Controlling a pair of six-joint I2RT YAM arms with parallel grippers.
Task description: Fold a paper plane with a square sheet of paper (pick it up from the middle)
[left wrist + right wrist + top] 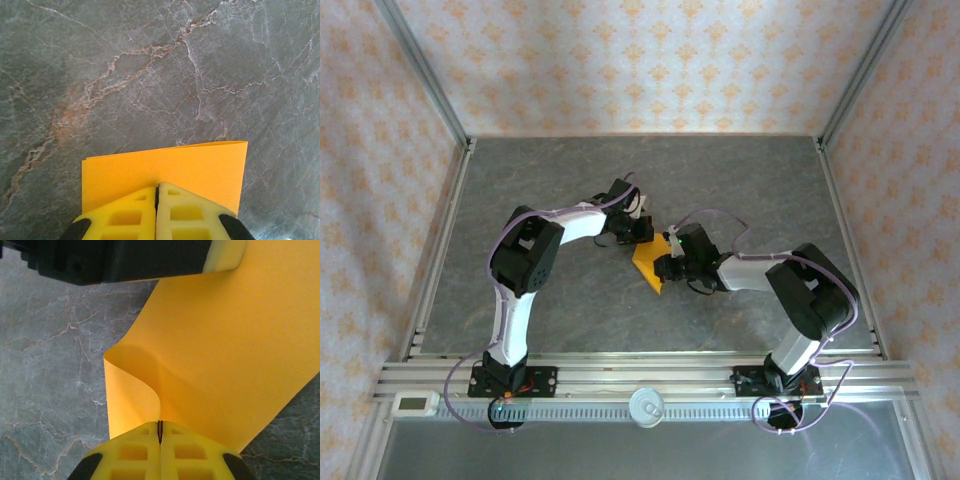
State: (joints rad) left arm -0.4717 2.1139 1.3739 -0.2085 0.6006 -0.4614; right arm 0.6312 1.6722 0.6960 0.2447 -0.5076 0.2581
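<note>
left gripper (156,194), right gripper (160,431) tight on paper (225,350)

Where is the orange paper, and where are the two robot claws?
orange paper (647,266), top view, its flat middle.
left gripper (157,186), left wrist view, between its yellow fingertips.
right gripper (160,422), right wrist view, between its yellow fingertips.

A grey, marble-veined counter (620,180) is seen stretching back from the aluminium rail (620,372) at its near edge. A small white box with a display (415,403) is mounted at the left end of that rail, and a round white disc (646,406) is set just in front of its middle. Beyond the rail, the counter is enclosed by walls (650,60) papered in a pale orange pattern, with slanting metal posts (420,70) standing at the far corners.
</note>
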